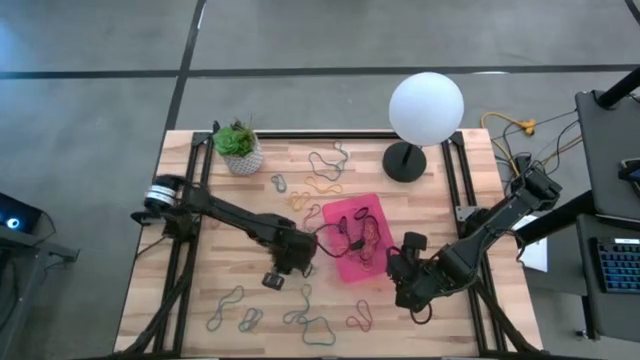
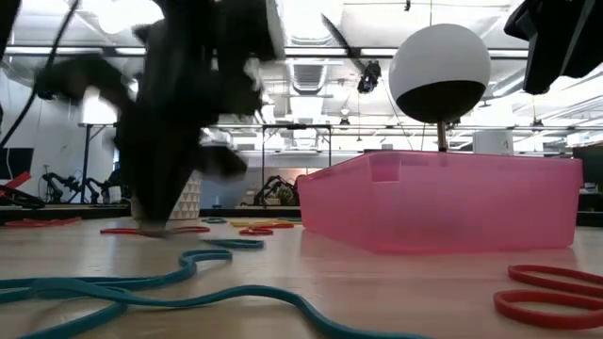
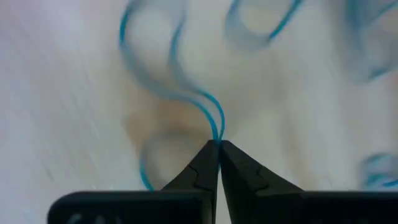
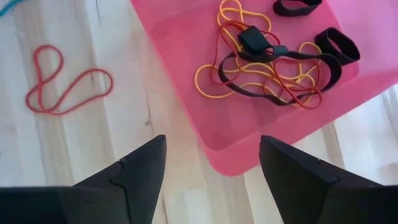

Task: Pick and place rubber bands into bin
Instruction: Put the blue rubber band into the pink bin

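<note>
Between the left gripper's (image 3: 218, 144) closed fingertips a thin blue rubber band (image 3: 208, 112) is pinched, lifted just off the table (image 3: 298, 106). Beside it sits the pink bin (image 1: 340, 214); the right gripper (image 4: 211, 155), fingers apart, hovers at its corner.

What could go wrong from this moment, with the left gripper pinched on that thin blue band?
1. The left gripper holds the blue rubber band only at its very fingertips, so the band may slip out while lifted.
2. The band's loops hang just above the table near other bands, so they might drag or snag.
3. The right gripper waits open at the near edge of the pink bin; the left arm's drop could crowd it.
</note>
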